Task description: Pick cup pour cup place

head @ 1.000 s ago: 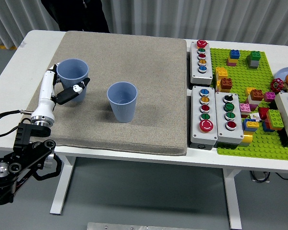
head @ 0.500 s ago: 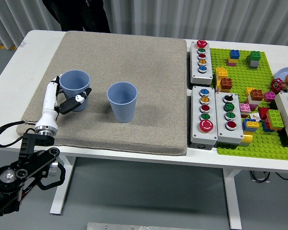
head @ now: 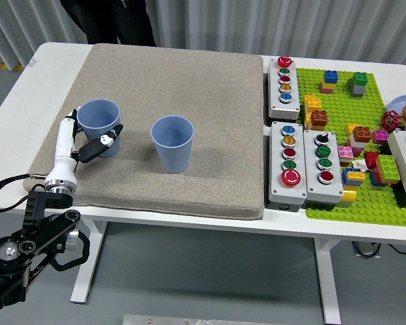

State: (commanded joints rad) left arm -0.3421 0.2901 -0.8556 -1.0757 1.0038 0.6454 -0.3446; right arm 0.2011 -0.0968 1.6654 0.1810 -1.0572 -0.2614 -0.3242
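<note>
Beige felt covers most of the white table [head: 27, 74], a thick mat [head: 189, 115], with the two blue plastic cups of the pouring task upright and well apart; to its right lie a green brick baseplate [head: 338, 203] strewn with coloured blocks and four grey push-button boxes [head: 284, 79], while a person in dark clothing [head: 108, 20] stands at the far edge, hands out of sight. The robot's left hand [head: 88, 139] reaches in from the lower left, its white fingers [head: 65, 139] along the near-left cup's [head: 98, 125] left wall and its dark-tipped thumb against the front, curled partly round the cup in what looks like a grasp. Over the last second that cup and hand have travelled together, first toward the centre cup [head: 172, 142] and now back a little to the left and toward the robot, the cup upright throughout. That suggests the pour is done, with the grip now starting to open. Whether the held cup is clear of the mat cannot be told. The right arm is out of view
</note>
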